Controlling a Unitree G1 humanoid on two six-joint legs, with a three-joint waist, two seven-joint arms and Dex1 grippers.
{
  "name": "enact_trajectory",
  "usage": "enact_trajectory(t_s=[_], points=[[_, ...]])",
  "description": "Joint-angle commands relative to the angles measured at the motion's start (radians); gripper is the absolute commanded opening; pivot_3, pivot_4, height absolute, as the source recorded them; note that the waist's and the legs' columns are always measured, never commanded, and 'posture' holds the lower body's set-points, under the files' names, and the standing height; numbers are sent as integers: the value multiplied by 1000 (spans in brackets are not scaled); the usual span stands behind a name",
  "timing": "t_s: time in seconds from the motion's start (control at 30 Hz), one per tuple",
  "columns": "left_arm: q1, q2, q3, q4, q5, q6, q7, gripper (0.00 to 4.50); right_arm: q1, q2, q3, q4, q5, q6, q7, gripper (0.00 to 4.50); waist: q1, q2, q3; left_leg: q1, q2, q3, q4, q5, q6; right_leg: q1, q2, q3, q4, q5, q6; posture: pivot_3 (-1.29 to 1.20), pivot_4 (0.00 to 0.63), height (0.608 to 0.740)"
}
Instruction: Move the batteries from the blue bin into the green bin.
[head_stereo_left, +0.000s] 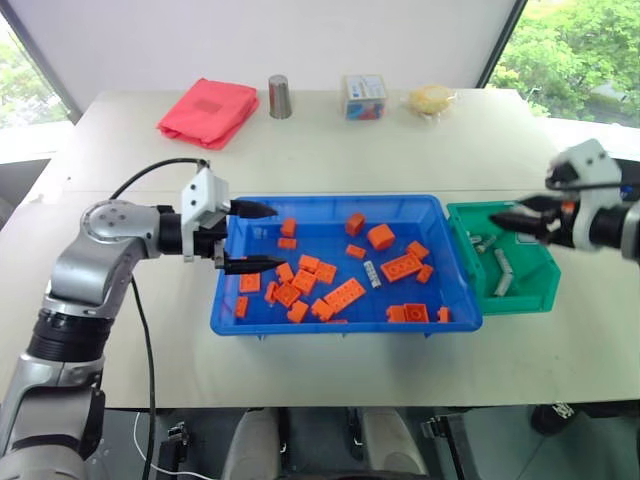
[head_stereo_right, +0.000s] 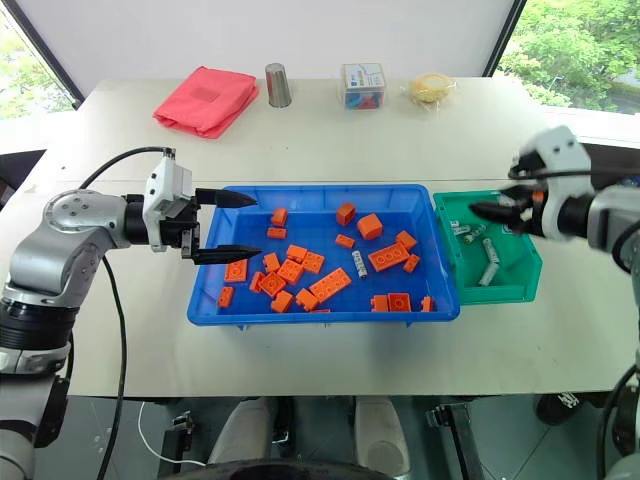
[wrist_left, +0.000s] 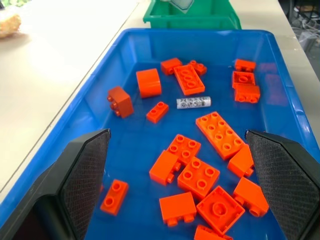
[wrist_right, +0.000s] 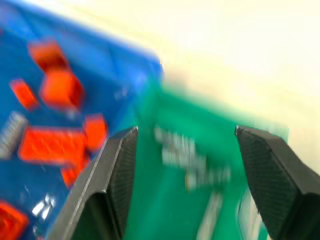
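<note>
From the left eye, we see our left pincer (head_stereo_left: 250, 237) wide open and holding nothing. It sits over the near-left end of the blue bin (head_stereo_left: 340, 325). Just past its tips lie orange bricks (head_stereo_left: 344, 293), and further on, one battery (head_stereo_left: 372, 274) rests in the middle of the bin. Our right pincer (head_stereo_left: 508, 221) hangs over the green bin (head_stereo_left: 530, 300), which touches the blue bin's far end. Its fingers stand apart and nothing is in them. Below it, a few batteries (head_stereo_left: 502, 272) lie in the green bin. Far beyond both pincers, on the surface (head_stereo_left: 320, 150), sit a red cloth (head_stereo_left: 208, 111), a metal cup (head_stereo_left: 280, 96), a small box (head_stereo_left: 364, 96) and a yellow thing in a bag (head_stereo_left: 432, 99).

The right eye shows us the same scene.

From the left wrist, we see both black fingers (wrist_left: 82, 175) spread wide, with bricks between them. The lone battery lies straight ahead, past those bricks, and the green bin is at the far end.

From the right wrist, the fingers (wrist_right: 120, 175) are apart and empty. The green bin is right between them, with blurry batteries inside. The blue bin sits beside the one finger.
</note>
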Motion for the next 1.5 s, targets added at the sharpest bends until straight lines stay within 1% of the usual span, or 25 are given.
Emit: enact_trajectory(t_s=[0.03, 0.1, 0.2, 0.4, 0.53, 0.7, 0.97, 1.0, 1.07, 1.13, 1.2, 1.3, 1.37, 1.43, 1.5], points=[[-5, 13, 20, -31, -7, -1, 5, 4500, -88, 91, 93, -67, 53, 42, 7, 3290, 1, 0, 0, 0, 0, 0, 0, 0, 0, 0, 0, 0, 0, 0, 0, 0, 150, 736], [5, 16, 26, -48, -12, 7, 14, 4500, -90, 172, 141, -122, 74, 84, -25, 3290, 1, 0, 0, 0, 1, 0, 0, 0, 0, 0, 0, -1, 0, 1, 2, 0, 150, 736], [19, 23, 36, -70, -18, 20, 25, 4500, -41, 257, 180, -187, 88, 132, -69, 3290, 6, 0, 0, -1, 1, -1, 0, 0, 0, -1, 0, -1, 0, 1, 2, 0, 150, 736], [35, 41, 55, -91, -25, 38, 35, 4500, 43, 351, 236, -239, 67, 159, -156, 3290, 8, -1, 0, -4, -1, 0, 2, 0, 0, -1, -4, -1, -1, 1, 2, 0, 150, 736], [35, 44, 57, -95, -27, 44, 39, 4500, 74, 383, 260, -241, 59, 156, -185, 3290, 7, -1, -1, -3, -1, 0, 2, 0, 0, 0, -3, -1, -1, 1, 2, 0, 150, 736], [32, 44, 53, -95, -32, 45, 47, 4500, 95, 391, 354, -213, -4, 90, -202, 3290, 4, -1, -1, -3, -1, 0, 2, 0, 0, -1, -2, -2, 0, 1, 2, 0, 150, 736], [23, 39, 45, -88, -33, 39, 46, 4500, 101, 374, 462, -124, -112, -42, -168, 3290, 5, -2, -1, -2, -1, 0, 2, 0, 0, 0, -1, -2, 0, 1, 2, 0, 150, 736], [22, 38, 44, -88, -33, 39, 46, 4500, 105, 371, 466, -125, -119, -53, -162, 2767, 5, -2, -1, -2, -1, 0, 2, 0, 0, 1, -1, -2, 0, 1, 2, 0, 150, 736], [18, 36, 42, -84, -33, 37, 45, 4500, 109, 376, 460, -133, -119, -55, -153, 2052, 6, -2, -1, -2, -1, 0, 2, 0, 0, 1, -2, -2, 0, 1, 2, 0, 150, 736], [16, 35, 42, -80, -32, 34, 43, 4500, 111, 383, 443, -148, -109, -41, -149, 904, 6, -2, -1, -2, -1, 0, 2, 0, 0, 1, -2, -2, 0, 1, 2, 0, 150, 736], [15, 33, 40, -76, -30, 31, 41, 4500, 108, 396, 409, -165, -86, -13, -148, 69, 6, -2, -1, -2, -1, 0, 2, 0, 0, 1, -1, -2, 0, 1, 2, 0, 150, 736], [18, 32, 38, -69, -29, 26, 37, 4500, 82, 420, 325, -207, -26, 63, -151, 59, 6, -2, -1, -2, -1, 0, 2, 0, 0, 1, -1, -2, 0, 1, 3, 0, 150, 736], [20, 31, 37, -66, -29, 26, 36, 4500, 43, 410, 237, -239, 33, 117, -135, 59, 6, -2, -1, -2, -1, 0, 2, 0, 0, 0, -2, -2, 0, 2, 3, 0, 150, 736], [23, 33, 38, -64, -29, 22, 32, 4500, 2, 355, 144, -249, 80, 139, -98, 59, 6, -2, -1, -2, -1, 0, 2, 0, 0, 0, -2, -1, 0, 2, 3, 0, 150, 736], [29, 36, 40, -59, -27, 16, 27, 4500, -9, 253, 75, -234, 87, 114, -48, 59, 10, -1, -1, -2, -1, 0, 2, 0, 0, 0, -2, -1, 0, 2, 3, 0, 150, 736]])
